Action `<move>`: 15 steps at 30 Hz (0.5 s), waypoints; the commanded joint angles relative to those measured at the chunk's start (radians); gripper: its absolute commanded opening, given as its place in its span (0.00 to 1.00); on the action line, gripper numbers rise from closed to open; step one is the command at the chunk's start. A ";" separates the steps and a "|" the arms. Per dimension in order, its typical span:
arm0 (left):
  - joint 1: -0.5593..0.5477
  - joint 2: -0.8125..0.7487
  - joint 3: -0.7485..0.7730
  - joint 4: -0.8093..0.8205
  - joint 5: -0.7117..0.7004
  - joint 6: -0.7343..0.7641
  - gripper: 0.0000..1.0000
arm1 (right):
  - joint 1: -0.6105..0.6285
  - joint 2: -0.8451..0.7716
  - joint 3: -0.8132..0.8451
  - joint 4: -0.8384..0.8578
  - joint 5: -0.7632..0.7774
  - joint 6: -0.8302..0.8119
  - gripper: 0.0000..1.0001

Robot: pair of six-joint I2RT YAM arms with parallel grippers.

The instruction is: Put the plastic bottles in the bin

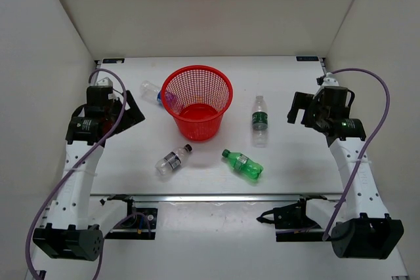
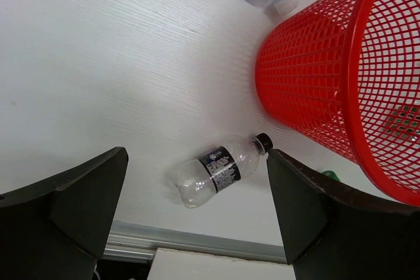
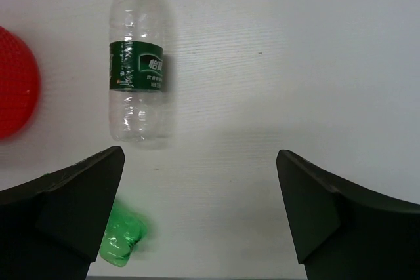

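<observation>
Left wrist: dark-cap bottle [image 2: 216, 172] lies beside bin [image 2: 308, 90], L fingers [image 2: 72, 214] spread.

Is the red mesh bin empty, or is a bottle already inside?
Empty. From above, the round red plastic mesh bin shows only its bare floor; all four plastic bottles lie outside it.

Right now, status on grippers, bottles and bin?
Left gripper, right gripper open, empty. Bin upright, empty. Green bottle, green-label bottle, dark-cap bottle on table; blue-label bottle close beside bin.
</observation>
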State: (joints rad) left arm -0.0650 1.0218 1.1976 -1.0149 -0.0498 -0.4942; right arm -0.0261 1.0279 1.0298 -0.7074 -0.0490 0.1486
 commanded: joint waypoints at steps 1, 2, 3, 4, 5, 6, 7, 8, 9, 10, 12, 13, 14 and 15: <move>-0.013 -0.049 -0.018 0.024 -0.013 -0.004 0.99 | 0.014 -0.051 -0.002 0.071 -0.049 -0.027 0.99; -0.010 -0.060 -0.030 0.029 -0.018 0.002 0.99 | 0.017 -0.057 -0.005 0.077 -0.070 -0.029 0.99; -0.012 -0.075 -0.039 0.030 -0.018 -0.003 0.99 | 0.017 -0.058 -0.008 0.085 -0.069 -0.033 0.99; -0.012 -0.069 -0.053 0.023 -0.016 0.003 0.99 | 0.021 -0.054 -0.013 0.095 -0.077 -0.030 0.99; -0.013 -0.075 -0.067 0.030 -0.007 0.005 0.98 | 0.020 -0.045 -0.028 0.094 -0.074 -0.034 0.99; -0.022 -0.069 -0.084 0.033 0.001 0.008 0.99 | 0.052 -0.049 -0.042 0.118 -0.084 -0.040 0.99; -0.025 -0.074 -0.090 0.027 0.002 0.009 0.99 | 0.063 -0.049 -0.040 0.137 -0.091 -0.040 0.99; -0.038 -0.078 -0.108 0.041 0.011 0.013 0.99 | 0.075 -0.043 -0.059 0.152 -0.106 -0.035 0.99; -0.050 -0.084 -0.131 0.045 0.014 0.009 0.99 | 0.092 -0.029 -0.072 0.183 -0.117 -0.026 0.99; -0.056 -0.100 -0.144 0.055 0.022 0.008 0.99 | 0.106 -0.022 -0.079 0.203 -0.126 -0.021 0.99; -0.055 -0.103 -0.185 0.073 0.036 0.008 0.99 | 0.167 0.032 -0.073 0.224 -0.099 -0.011 0.99; -0.052 -0.107 -0.191 0.081 0.044 0.016 0.99 | 0.190 0.050 -0.068 0.224 -0.062 -0.011 0.99; -0.053 -0.108 -0.205 0.082 0.047 0.016 0.99 | 0.222 0.095 -0.054 0.235 -0.055 -0.009 0.99; -0.056 -0.106 -0.214 0.088 0.047 0.017 0.99 | 0.238 0.138 -0.044 0.232 -0.036 0.002 0.99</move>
State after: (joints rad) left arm -0.1154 0.9401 1.0023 -0.9638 -0.0257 -0.4889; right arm 0.1635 1.0889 0.9611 -0.5438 -0.1234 0.1326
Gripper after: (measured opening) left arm 0.989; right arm 0.992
